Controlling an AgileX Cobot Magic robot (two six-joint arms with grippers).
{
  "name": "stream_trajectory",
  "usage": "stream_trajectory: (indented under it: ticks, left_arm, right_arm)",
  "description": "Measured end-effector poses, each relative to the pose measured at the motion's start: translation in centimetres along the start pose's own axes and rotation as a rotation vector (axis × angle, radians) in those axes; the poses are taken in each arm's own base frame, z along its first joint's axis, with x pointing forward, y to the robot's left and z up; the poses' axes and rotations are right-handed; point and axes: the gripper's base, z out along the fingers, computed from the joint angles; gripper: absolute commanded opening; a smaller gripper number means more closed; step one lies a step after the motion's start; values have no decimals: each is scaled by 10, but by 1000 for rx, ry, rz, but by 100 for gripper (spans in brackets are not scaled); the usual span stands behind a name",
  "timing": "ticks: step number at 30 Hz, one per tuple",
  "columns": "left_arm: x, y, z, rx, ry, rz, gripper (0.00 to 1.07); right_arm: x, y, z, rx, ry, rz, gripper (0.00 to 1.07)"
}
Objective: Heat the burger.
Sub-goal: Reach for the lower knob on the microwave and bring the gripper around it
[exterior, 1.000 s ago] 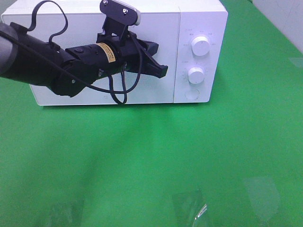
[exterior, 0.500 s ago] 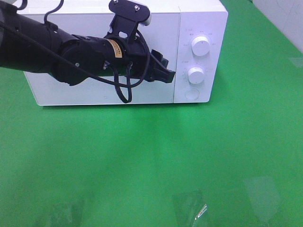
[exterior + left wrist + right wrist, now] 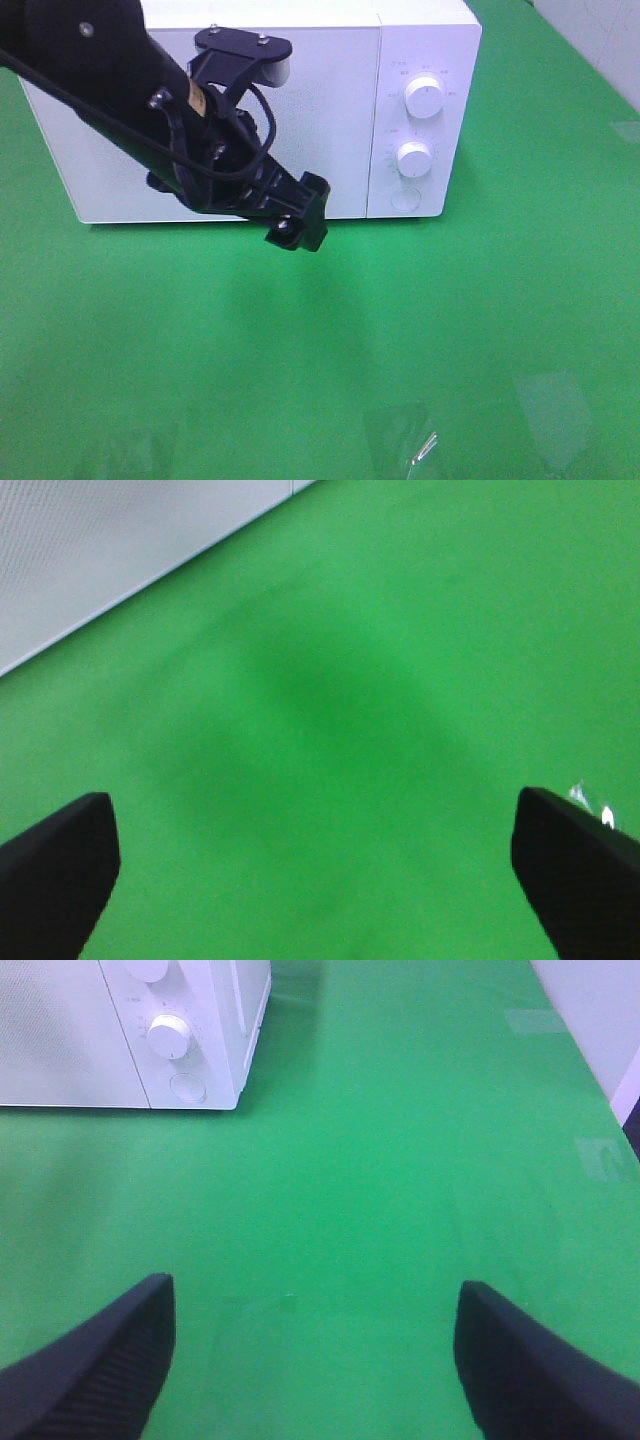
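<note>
High view: the left gripper [image 3: 298, 222] hangs before the white microwave's [image 3: 330, 120] shut door, pointing toward five o'clock. The burger shows in no view, so its place cannot be told. Print around the dials [image 3: 424, 97] and on the arm's yellow label [image 3: 196, 98] is too small to read.

Left wrist view: its fingers [image 3: 60, 865] stand wide apart over the green cloth [image 3: 330, 680], nothing between.

Right wrist view: the right gripper [image 3: 310, 1360] gapes too, empty.

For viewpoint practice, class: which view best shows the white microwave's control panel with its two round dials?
The exterior high view: the whole white control panel faces it, unblocked. The right wrist view crops its upper dial; the left wrist view misses it.
</note>
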Motion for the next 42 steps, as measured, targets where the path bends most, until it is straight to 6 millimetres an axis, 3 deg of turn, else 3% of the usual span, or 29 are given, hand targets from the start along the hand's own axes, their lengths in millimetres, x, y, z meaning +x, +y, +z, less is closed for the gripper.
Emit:
stream_trajectory:
  ticks: [5, 9, 14, 16, 17, 18, 19, 20, 21, 23, 24, 25, 26, 31, 37, 42]
  left_arm:
    - [6, 1, -17, -12, 57, 12, 101]
    - [14, 2, -56, -30, 99, 28, 101]
    - [17, 10, -80, -46, 87, 14, 101]
    - [19, 21, -90, -63, 91, -12, 101]
    - [21, 37, -99, -89, 92, -46, 101]
    - [21, 37, -99, -89, 92, -46, 101]
    - [23, 55, -107, -119, 98, -81, 101]
    - [23, 55, -107, -119, 98, -81, 101]
    - [27, 73, -114, -147, 104, -111, 101]
    - [28, 80, -117, -157, 106, -121, 101]
    - [33, 99, -124, -183, 118, -162, 101]
    - [33, 99, -124, -183, 118, -162, 101]
    - [40, 116, -131, -192, 121, -206, 101]
    - [59, 143, -141, -193, 112, -335, 101]
    - [81, 151, -147, -176, 103, -435, 101]
    - [113, 138, -151, -199, 116, -440, 101]
  right_arm:
    - [0, 0, 0, 0, 0, 0, 76]
    - [0, 0, 0, 0, 0, 0, 76]
    - [0, 0, 0, 0, 0, 0, 76]
    - [0, 0, 0, 0, 0, 0, 76]
    - [0, 0, 0, 0, 0, 0, 76]
    - [0, 0, 0, 0, 0, 0, 76]
    - [0, 0, 0, 0, 0, 0, 76]
    - [0, 0, 0, 0, 0, 0, 76]
    - [0, 0, 0, 0, 0, 0, 76]
    - [0, 0, 0, 0, 0, 0, 76]
    - [0, 0, 0, 0, 0, 0, 76]
    - [0, 0, 0, 0, 0, 0, 76]
    - [0, 0, 0, 0, 0, 0, 76]
    - [0, 0, 0, 0, 0, 0, 76]
    - [0, 0, 0, 0, 0, 0, 76]
    - [0, 0, 0, 0, 0, 0, 76]
